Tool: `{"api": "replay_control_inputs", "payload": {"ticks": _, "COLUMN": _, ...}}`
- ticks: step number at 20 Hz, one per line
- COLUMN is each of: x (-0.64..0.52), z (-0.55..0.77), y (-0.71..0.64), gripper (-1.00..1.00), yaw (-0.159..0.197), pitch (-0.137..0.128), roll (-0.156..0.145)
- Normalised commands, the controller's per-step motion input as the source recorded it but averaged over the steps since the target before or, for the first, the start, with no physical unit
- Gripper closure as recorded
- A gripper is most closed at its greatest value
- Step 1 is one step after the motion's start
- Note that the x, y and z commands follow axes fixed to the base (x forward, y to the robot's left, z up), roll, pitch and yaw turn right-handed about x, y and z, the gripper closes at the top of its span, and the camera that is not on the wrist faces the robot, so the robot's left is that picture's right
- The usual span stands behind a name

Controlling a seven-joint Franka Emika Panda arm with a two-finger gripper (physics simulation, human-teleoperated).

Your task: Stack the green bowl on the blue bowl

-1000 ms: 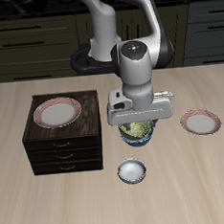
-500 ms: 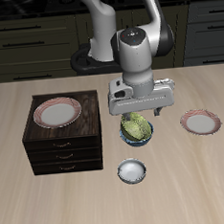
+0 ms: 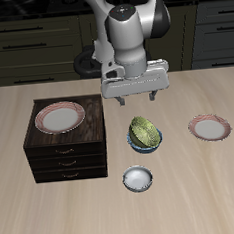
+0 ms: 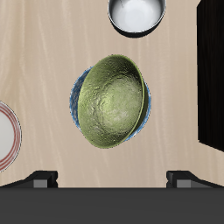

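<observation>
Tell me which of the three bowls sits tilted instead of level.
The green bowl: it leans at an angle inside the blue bowl, whose rim peeks out beneath it. The white-grey bowl sits level nearer the table's front edge.

— What has been altered since a second ago?
— The gripper (image 3: 136,95) has been raised well clear of the green bowl (image 3: 144,133), with its jaws spread.
— And the bowl?
— It has been released and left tilted inside the blue bowl (image 4: 76,91), no longer covered by the gripper.
</observation>
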Motion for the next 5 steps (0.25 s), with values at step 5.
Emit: {"api": "replay_control_inputs", "payload": {"ticks": 5, "x": -0.12, "z": 0.14, "y": -0.3, "gripper": -1.0, "yaw": -0.054, "pitch": -0.032, "roll": -0.007}}
